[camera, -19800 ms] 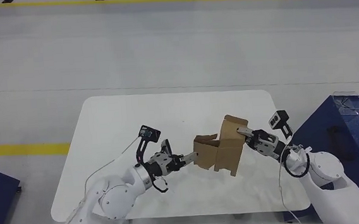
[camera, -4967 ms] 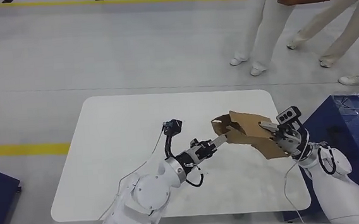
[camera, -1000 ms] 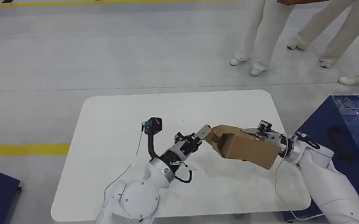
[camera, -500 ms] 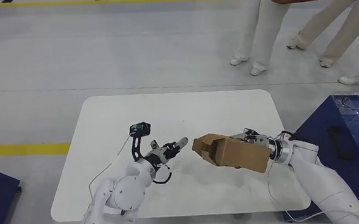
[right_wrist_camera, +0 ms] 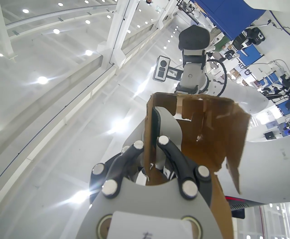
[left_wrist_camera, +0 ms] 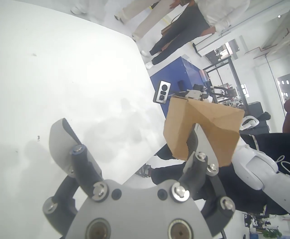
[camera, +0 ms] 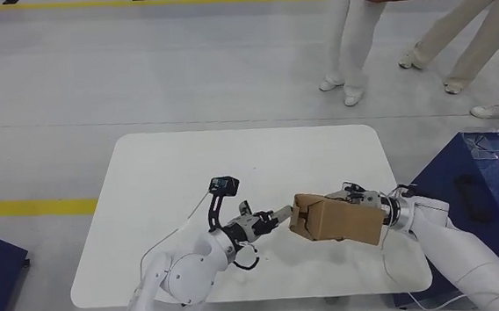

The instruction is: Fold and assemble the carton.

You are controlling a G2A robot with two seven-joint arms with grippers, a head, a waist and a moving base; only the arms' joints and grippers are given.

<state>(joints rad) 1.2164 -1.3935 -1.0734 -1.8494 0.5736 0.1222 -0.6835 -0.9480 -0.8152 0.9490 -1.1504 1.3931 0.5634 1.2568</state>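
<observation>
Carton (camera: 337, 220) lies on its side over the near right part of the tabletop (camera: 190, 178), carried by the right gripper (right_wrist_camera: 151, 120), whose fingers are clamped on one wall at the open end, one inside and one outside. The left gripper (camera: 278, 216) has its fingers apart at the carton's other end. In the left wrist view one finger (left_wrist_camera: 200, 138) sits in a notch of the folded end flaps, while the other stands clear over the tabletop. Half a second ago this gripper was drawn back, a little apart from the carton. It has now returned to the end face, and the carton has swung slightly to a more level pose. That end looks folded shut but not locked, so the return probably means a further press to tuck the flaps. The end held by the right gripper is not yet closed.
</observation>
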